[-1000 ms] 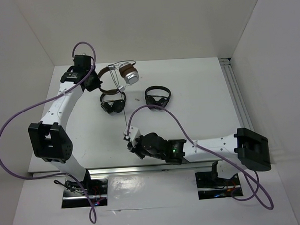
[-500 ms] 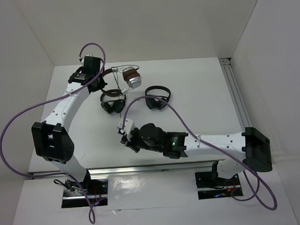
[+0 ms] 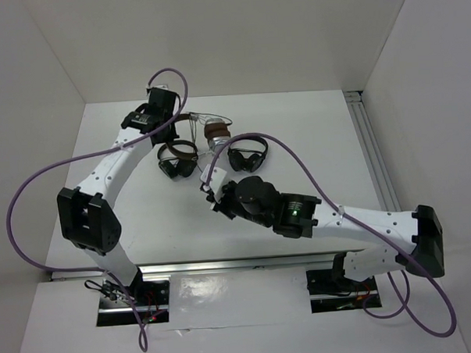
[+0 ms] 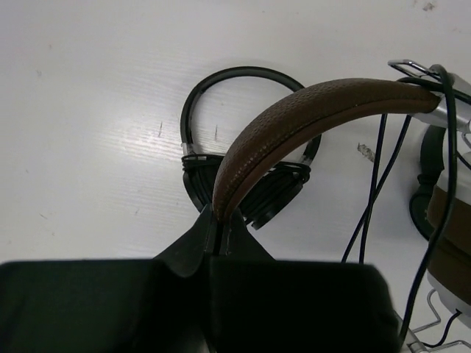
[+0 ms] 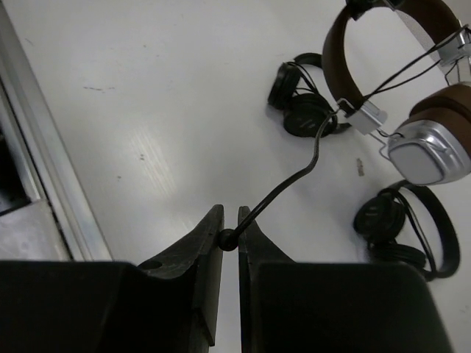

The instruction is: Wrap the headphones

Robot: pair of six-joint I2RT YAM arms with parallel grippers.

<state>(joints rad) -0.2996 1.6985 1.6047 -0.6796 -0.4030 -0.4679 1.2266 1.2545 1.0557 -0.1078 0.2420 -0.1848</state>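
Note:
The headphones (image 3: 215, 133), with brown headband (image 4: 309, 110) and silver earcup (image 5: 427, 151), hang above the table at the back centre. My left gripper (image 3: 173, 126) (image 4: 218, 219) is shut on the middle of the headband and holds them up. Thin black cable (image 4: 375, 184) loops across the headband and earcup. Its free end (image 5: 294, 180) runs down to my right gripper (image 3: 209, 195) (image 5: 229, 224), which is shut on the cable's small round tip, just in front of the headphones.
Two small all-black headphones lie on the table below the held pair, one left (image 3: 178, 159) (image 5: 302, 107) and one right (image 3: 248, 154) (image 5: 401, 220). A metal rail (image 3: 373, 151) runs along the table's right edge, another along the near edge (image 5: 37, 162).
My left gripper has carried the headphones to the right. My right gripper has moved away from the near edge toward them, still gripping the cable end.

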